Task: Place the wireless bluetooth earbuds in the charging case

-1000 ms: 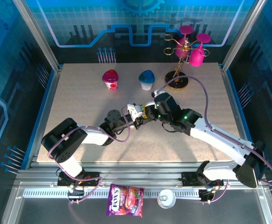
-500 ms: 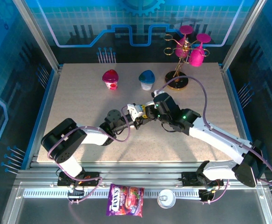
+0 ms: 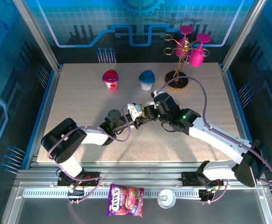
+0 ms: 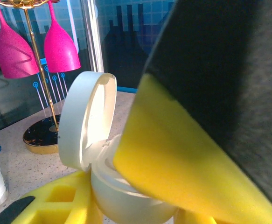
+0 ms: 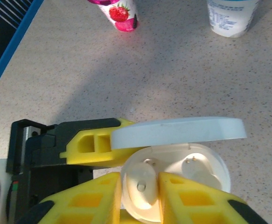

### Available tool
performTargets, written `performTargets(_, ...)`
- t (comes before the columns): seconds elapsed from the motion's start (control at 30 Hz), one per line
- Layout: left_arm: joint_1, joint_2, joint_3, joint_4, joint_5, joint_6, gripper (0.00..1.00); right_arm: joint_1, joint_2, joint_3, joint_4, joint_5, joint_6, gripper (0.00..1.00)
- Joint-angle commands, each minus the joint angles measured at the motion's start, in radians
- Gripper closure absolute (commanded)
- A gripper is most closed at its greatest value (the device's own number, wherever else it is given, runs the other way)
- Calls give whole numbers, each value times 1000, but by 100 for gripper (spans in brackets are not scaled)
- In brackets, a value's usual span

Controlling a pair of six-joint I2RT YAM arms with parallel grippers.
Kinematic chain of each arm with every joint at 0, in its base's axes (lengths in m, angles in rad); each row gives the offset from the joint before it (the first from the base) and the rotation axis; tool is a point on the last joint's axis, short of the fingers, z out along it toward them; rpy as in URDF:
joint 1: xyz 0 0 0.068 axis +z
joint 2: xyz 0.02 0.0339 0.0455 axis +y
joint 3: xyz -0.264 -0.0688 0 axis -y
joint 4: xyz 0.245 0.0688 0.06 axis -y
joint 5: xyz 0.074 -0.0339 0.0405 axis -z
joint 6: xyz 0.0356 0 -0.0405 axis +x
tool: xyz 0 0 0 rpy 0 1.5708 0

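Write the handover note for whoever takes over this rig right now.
Left hand: shut on the charging case at table centre, lid up.
Right hand: its fingers straddle an earbud sitting in one well of the case; I cannot tell whether it is gripping the earbud or has let go.
Done: the case is open and one earbud is in its well.
Left: the other well is empty. Back the right hand off, seat a second earbud, then close the lid.
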Motion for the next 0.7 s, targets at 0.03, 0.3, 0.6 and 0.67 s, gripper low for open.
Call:
performTargets(0.03,-9,-36,26,33,-10,18,71,-8,-25,-11,4,-32,-8,68)
performTargets(0.3,-7,-22,20,73,-1,-12,70,-13,-109,-10,-34,10,-25,48)
performTargets(0.6,12,-42,-7,96,8,-29,70,-55,-205,-67,-15,-7,-37,45)
performTargets(0.67,33,-62,-27,98,9,-35,70,-76,-243,-106,-2,-10,-31,45)
